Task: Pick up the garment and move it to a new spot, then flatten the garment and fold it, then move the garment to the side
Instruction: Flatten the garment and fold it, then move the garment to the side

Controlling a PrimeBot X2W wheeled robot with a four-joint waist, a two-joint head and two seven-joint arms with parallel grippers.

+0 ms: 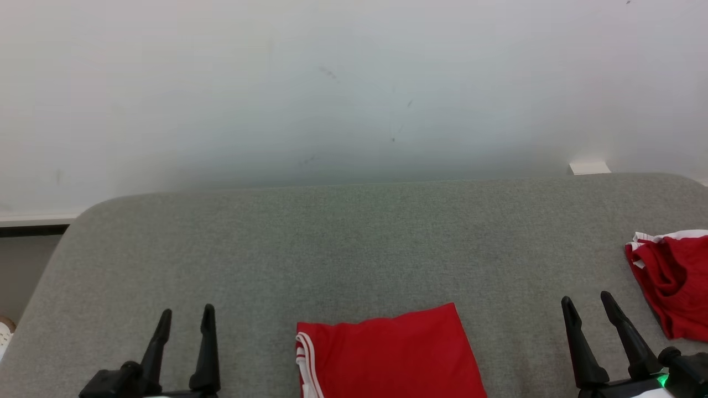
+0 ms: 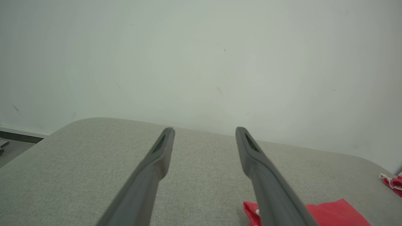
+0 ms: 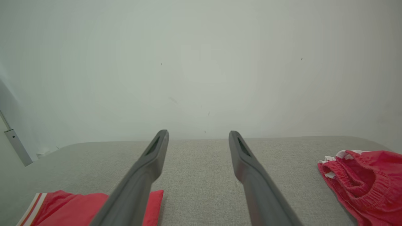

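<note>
Holding both arms low at the near edge of the grey padded surface [image 1: 359, 243], nothing in hand.

Left gripper [image 1: 187, 310]: fingers spread wide, empty, at the near left. Right gripper [image 1: 587, 298]: fingers likewise spread, empty, at the near right. Neither touches cloth.

Folded red garment [image 1: 387, 354]: lies flat at the near centre between my two grippers, apart from both. It is a tidy rectangle with straight edges and white stripes [image 1: 304, 356] along its left side. Its near part runs off the bottom of the head view, so I cannot judge the whole outline.

Crumpled red garment [image 1: 675, 282]: a bunched heap at the right edge of the surface, near my right gripper, with white trim showing at its top.

Progress, my reading: the centre piece looks flattened and folded, so pick-up, relocation and fold appear done for it. Left to do: shifting it to the side, since it sits mid-surface. I cannot tell whether the heap on the right is an unhandled piece or outside the task.
</note>
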